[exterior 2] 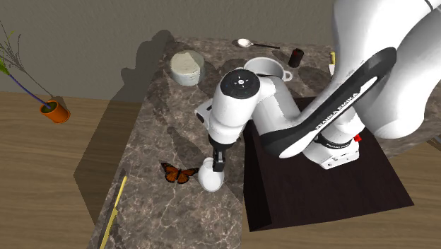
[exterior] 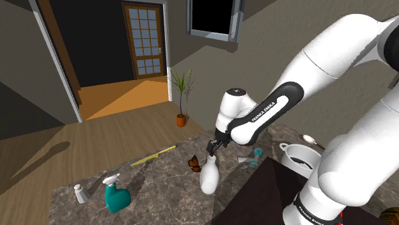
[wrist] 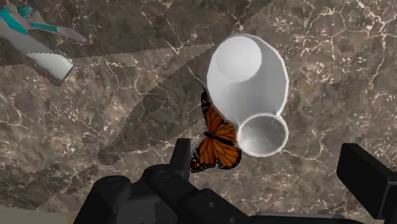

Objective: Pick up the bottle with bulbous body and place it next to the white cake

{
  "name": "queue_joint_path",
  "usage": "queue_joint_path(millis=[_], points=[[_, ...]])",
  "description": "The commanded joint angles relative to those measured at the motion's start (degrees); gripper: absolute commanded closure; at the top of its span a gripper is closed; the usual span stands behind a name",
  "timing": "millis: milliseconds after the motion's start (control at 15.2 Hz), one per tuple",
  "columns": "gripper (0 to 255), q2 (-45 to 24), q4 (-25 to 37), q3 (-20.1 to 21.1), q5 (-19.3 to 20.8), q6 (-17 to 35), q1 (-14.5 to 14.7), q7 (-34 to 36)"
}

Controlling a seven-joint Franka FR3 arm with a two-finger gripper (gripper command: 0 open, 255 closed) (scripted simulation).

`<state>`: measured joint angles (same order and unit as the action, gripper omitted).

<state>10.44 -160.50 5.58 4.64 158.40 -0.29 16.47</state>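
Gripper spread astride white bottle, untouched

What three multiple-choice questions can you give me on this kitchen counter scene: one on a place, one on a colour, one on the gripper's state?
1. Where does the orange-and-black butterfly lie?
A. On the dark marbled counter, right beside the white bulbous bottle
B. On the floor
C. Inside a pot

2. What colour is the plastic spray bottle on the counter?
A. Red
B. Teal
C. Yellow

3. How does the all-black two-finger gripper stand?
A. Shut on the bottle
B. Open, its fingers on either side of the bottle's neck
C. Shut on nothing

Answers:
1 A: the wrist view shows the butterfly flat on the marble against the bottle.
2 B: the shoulder view shows its body and trigger in teal.
3 B: the wrist view shows the fingers standing well apart, neither touching the neck.
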Motion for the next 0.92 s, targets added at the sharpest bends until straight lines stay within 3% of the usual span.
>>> queue_joint_path(millis=[0, 330, 594, 858], points=[[0, -5.39, 0.37, 0.87, 2.08, 5.22, -0.67, 2.08], [0, -14.25, 2.20, 0.35, 10.36, 12.10, -1.65, 8.60], [0, -18.97, 3.65, -2.70, 16.51, 15.34, -0.07, 13.36], [0, -19.64, 3.87, -3.47, 17.13, 15.81, 0.56, 13.86]])
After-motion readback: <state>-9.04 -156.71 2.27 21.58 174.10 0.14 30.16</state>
